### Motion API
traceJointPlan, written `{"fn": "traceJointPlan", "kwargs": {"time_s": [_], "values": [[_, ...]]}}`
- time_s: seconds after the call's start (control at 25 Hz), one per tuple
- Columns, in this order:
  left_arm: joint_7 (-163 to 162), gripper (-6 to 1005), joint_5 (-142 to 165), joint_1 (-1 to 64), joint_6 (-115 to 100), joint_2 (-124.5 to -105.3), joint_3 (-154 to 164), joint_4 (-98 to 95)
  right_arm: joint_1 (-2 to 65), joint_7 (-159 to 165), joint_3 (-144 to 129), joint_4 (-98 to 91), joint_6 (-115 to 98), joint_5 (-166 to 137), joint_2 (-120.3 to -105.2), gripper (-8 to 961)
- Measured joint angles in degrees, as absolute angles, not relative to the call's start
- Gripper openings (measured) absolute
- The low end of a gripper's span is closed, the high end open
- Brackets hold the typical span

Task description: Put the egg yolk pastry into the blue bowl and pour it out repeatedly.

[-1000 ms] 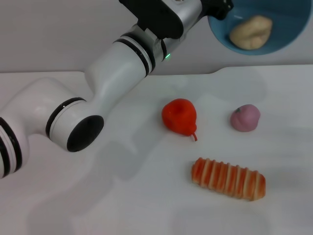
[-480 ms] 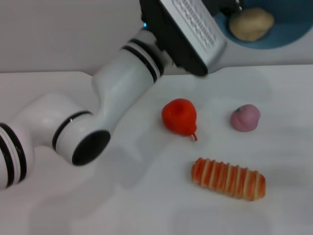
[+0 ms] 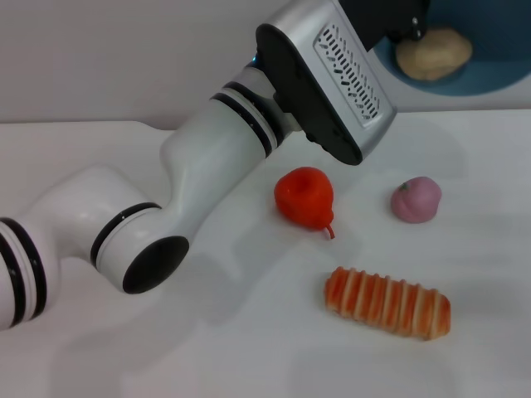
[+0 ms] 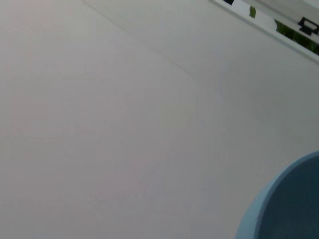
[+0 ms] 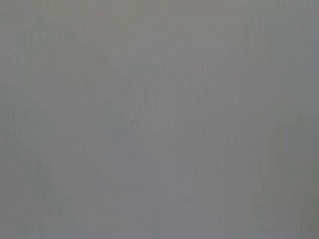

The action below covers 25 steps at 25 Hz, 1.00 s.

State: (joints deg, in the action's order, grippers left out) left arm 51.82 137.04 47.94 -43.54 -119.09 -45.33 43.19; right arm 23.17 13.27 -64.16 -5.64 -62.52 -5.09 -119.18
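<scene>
Above the white table [image 3: 249, 348], the left arm's pincer [image 3: 408, 25], grip apparently hidden, lifts the tilted blue bowl [image 3: 498, 70] holding the egg yolk pastry [image 3: 433, 55].

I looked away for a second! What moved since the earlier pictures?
The left arm rolled its wrist, swinging the raised blue bowl farther up, with the egg yolk pastry riding along inside. The red fruit, pink bun and striped bread stayed put.

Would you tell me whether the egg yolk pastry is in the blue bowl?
Yes: the egg yolk pastry lies inside the raised blue bowl.
</scene>
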Motion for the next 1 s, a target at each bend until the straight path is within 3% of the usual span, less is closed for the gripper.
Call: {"fn": "traceJointPlan", "kwargs": {"time_s": [1.0], "values": [[56.4,0,122.2,49.1,-39.9,-119.08,-46.5,44.0,24.1,13.3,-64.4,-5.1,-62.5,-5.1,-119.17,664]]}}
